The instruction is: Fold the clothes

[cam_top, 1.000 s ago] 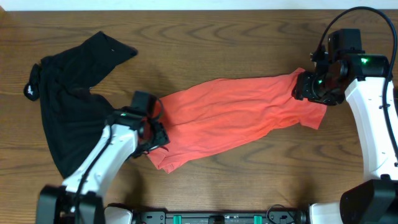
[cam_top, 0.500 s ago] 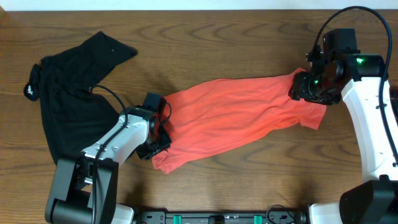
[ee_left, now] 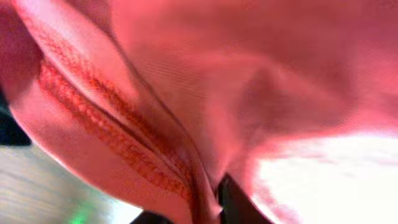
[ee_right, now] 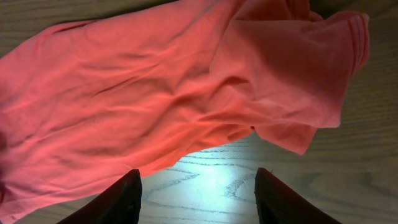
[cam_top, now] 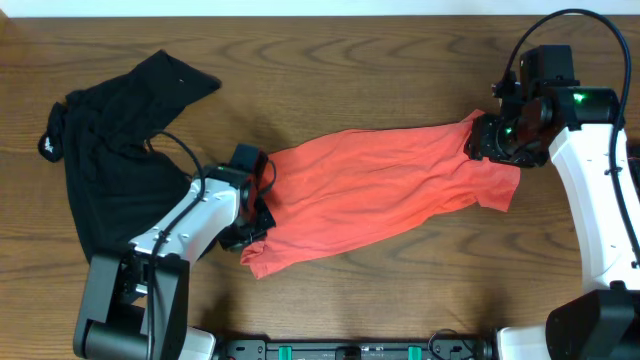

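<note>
A coral-red T-shirt [cam_top: 380, 195] lies stretched slantwise across the middle of the table, crumpled and plain side up. My left gripper [cam_top: 254, 216] sits at its lower left end. In the left wrist view red cloth and a stitched hem [ee_left: 106, 118] fill the frame, pinched at my left gripper [ee_left: 211, 200]. My right gripper [cam_top: 490, 140] hovers over the shirt's right end; its fingers [ee_right: 118, 199] stand wide apart over bare wood, and the shirt [ee_right: 155, 93] lies just beyond them. A black shirt [cam_top: 100, 170] lies rumpled at the left.
The wooden table [cam_top: 350, 60] shows bare grain above and below the red shirt. The left arm's white link [cam_top: 185, 235] lies over the black shirt's right edge. A dark rail [cam_top: 350, 350] runs along the front edge.
My left gripper stayed at the red shirt's lower left end and closed on the cloth there. The right arm barely moved.
</note>
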